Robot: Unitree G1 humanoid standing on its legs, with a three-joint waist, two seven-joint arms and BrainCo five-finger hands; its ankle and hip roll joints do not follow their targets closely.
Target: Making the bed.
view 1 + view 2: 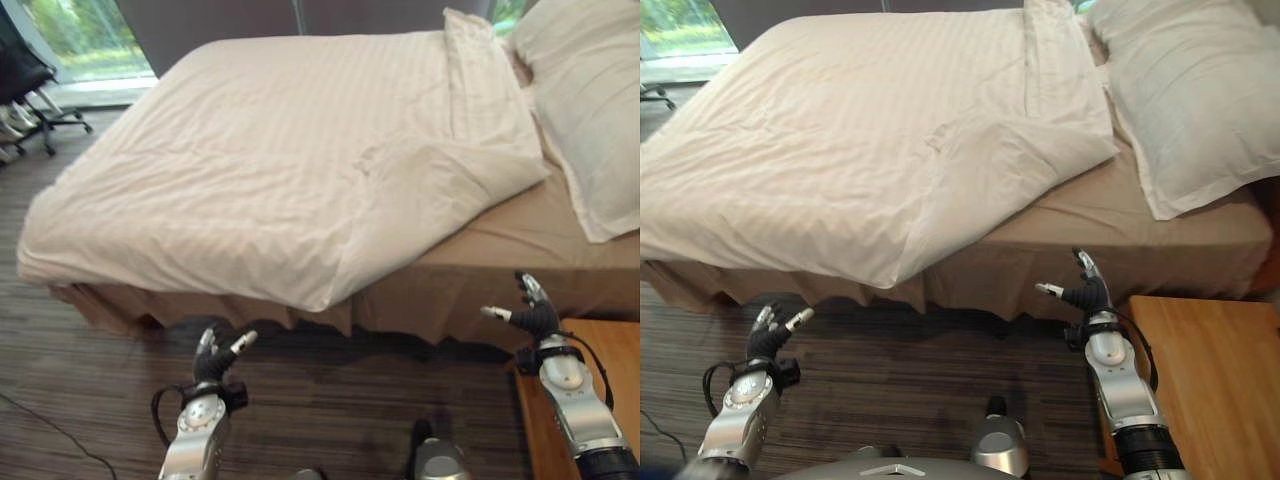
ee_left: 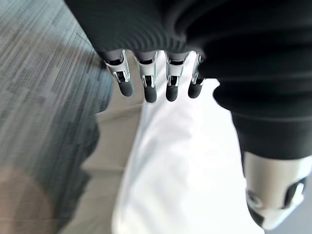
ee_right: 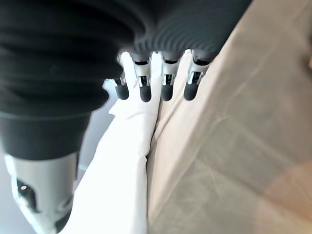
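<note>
Two robot hands hang in front of the bed (image 1: 470, 245), the left robot hand (image 1: 216, 358) and the right robot hand (image 1: 532, 312), both with fingers spread and holding nothing. On the bed lie a white blanket (image 1: 270, 150), one corner folded back, and a pillow (image 1: 590, 90). A wooden tabletop (image 1: 1210, 370) stands beside the right one.

White duvet (image 1: 840, 130) lies askew on the bed (image 1: 1110, 235); pillow (image 1: 1190, 95) beside it.

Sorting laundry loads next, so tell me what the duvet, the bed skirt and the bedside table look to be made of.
Duvet: looks like woven cotton, off-white with faint tonal stripes, soft creases, matte.
Bed skirt: tan fabric, matte, hanging in loose waves along its hem; fibre unclear.
Bedside table: wood or wood veneer, with warm orange-brown grain and a smooth, slightly glossy top.
</note>
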